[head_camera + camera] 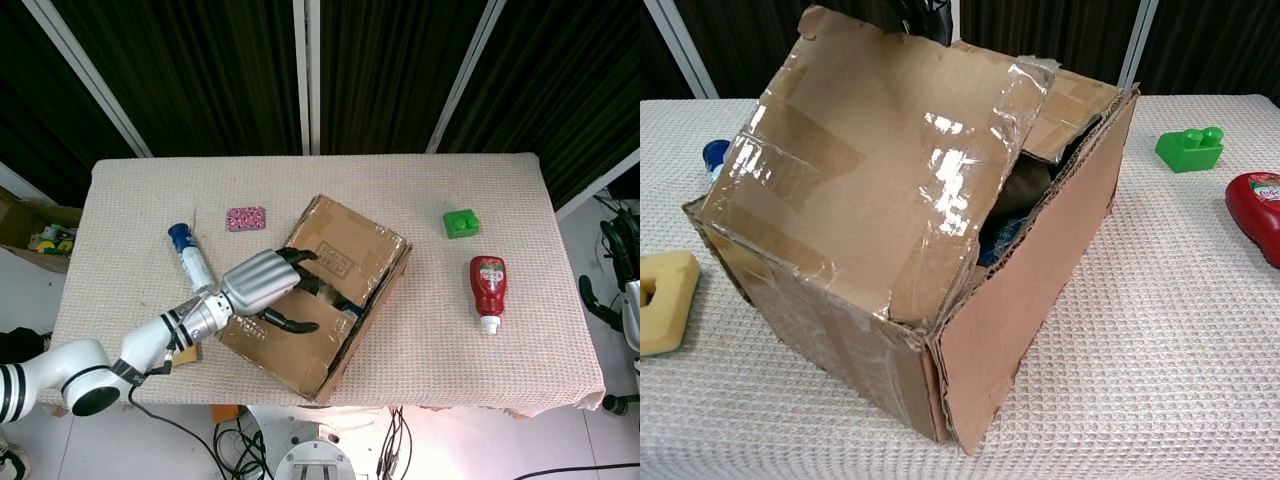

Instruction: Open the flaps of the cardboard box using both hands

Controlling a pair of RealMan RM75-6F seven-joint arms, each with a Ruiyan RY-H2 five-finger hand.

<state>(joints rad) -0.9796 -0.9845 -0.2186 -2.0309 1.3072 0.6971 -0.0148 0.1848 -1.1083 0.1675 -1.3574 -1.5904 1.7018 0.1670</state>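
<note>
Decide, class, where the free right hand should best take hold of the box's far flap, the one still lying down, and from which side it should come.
Probably its free edge along the centre seam. The far flap lies nearly flat on the cardboard box, while the left hand has the near flap raised, so a gap shows there. Coming from the seam side, fingers could hook under and swing it outward.
</note>
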